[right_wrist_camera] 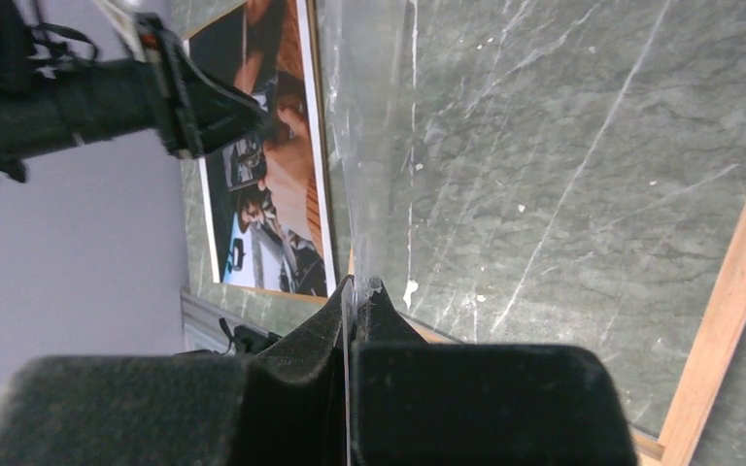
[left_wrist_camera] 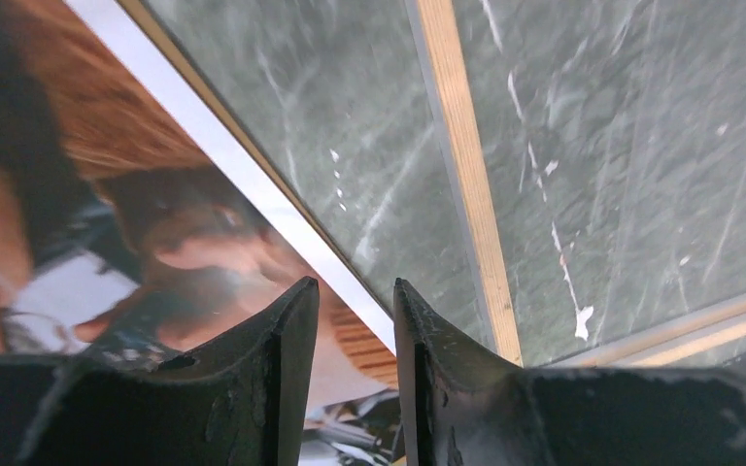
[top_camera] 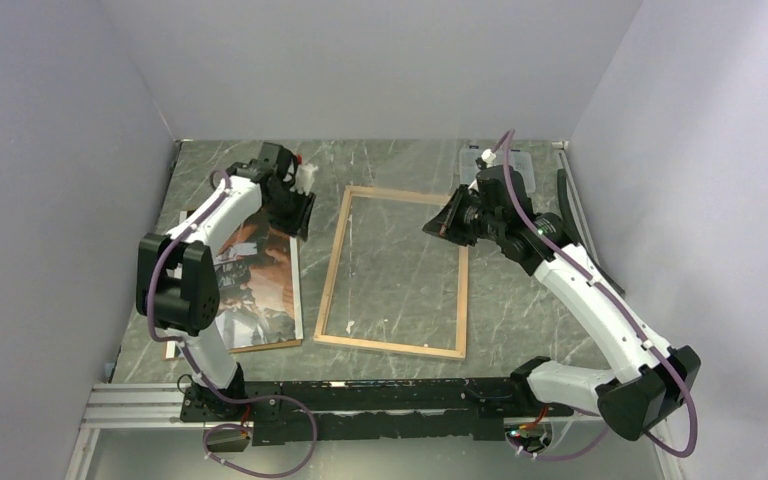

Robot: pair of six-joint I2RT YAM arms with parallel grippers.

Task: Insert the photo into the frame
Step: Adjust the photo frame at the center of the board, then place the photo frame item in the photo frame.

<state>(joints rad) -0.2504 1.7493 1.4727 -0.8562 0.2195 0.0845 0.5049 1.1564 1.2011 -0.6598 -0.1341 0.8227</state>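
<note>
The frame (top_camera: 332,270) lies wood back up at the table's middle; its rails also show in the left wrist view (left_wrist_camera: 466,175) and the right wrist view (right_wrist_camera: 738,282). The photo (top_camera: 255,285) lies picture up to the frame's left. My left gripper (top_camera: 298,208) hovers over the photo's far right corner (left_wrist_camera: 185,243); its jaws stand a little apart with nothing between them (left_wrist_camera: 355,291). My right gripper (top_camera: 442,226) is over the frame's far right part, shut on the edge of the clear pane (right_wrist_camera: 369,146), which is tilted up from the frame.
A brown backing panel (top_camera: 260,346) lies under the photo and sticks out at its near edge. A small clear plastic box (top_camera: 505,160) stands at the back right. Walls close in the left, back and right sides.
</note>
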